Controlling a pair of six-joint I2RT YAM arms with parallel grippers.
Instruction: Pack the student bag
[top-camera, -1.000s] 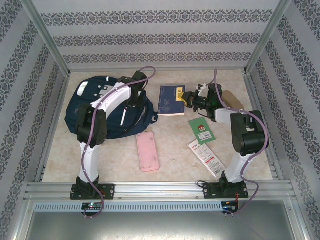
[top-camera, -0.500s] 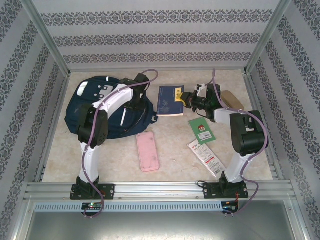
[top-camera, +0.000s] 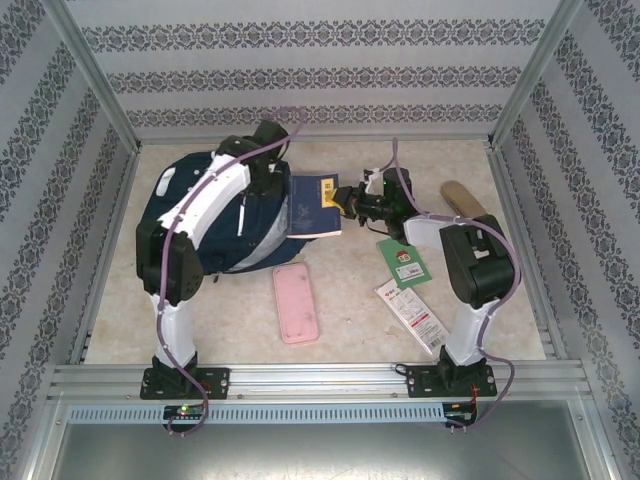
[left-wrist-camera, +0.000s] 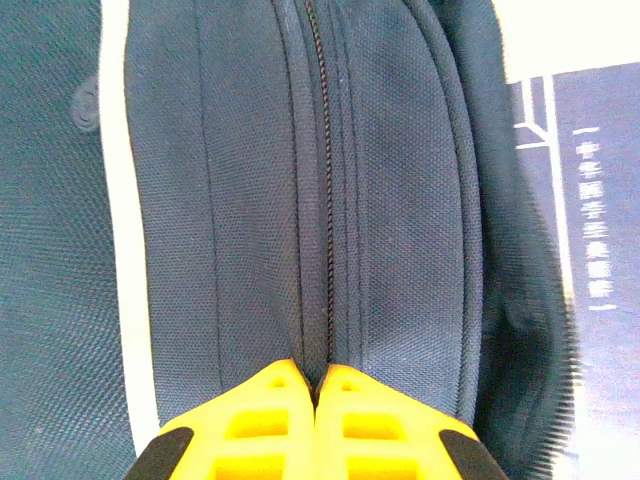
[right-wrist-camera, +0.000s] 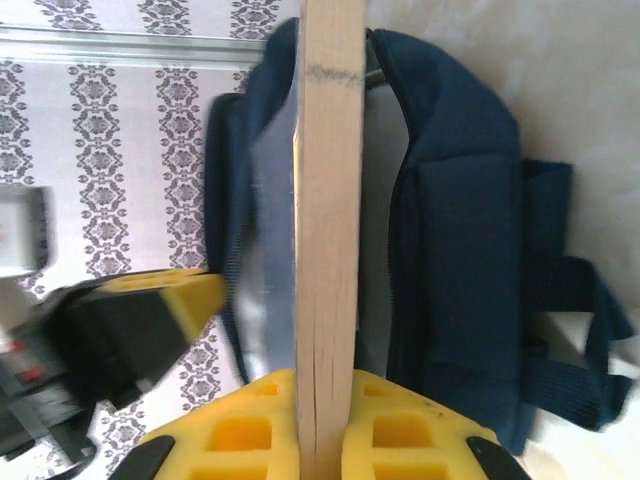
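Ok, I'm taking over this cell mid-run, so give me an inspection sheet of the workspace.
Surface: pale table, no spills seen.
Job's things: student bag far left, mouth open toward the blue book, pale lining showing.
Clutter: pink case, green card, white-and-red packet, tan object, all on the table.
Grippers: left gripper shut on the bag's fabric at the zip; right gripper shut on the blue book, its edge at the bag's mouth.
Cables: purple cable along each arm, no snag seen.
Surroundings: patterned walls, metal frame.
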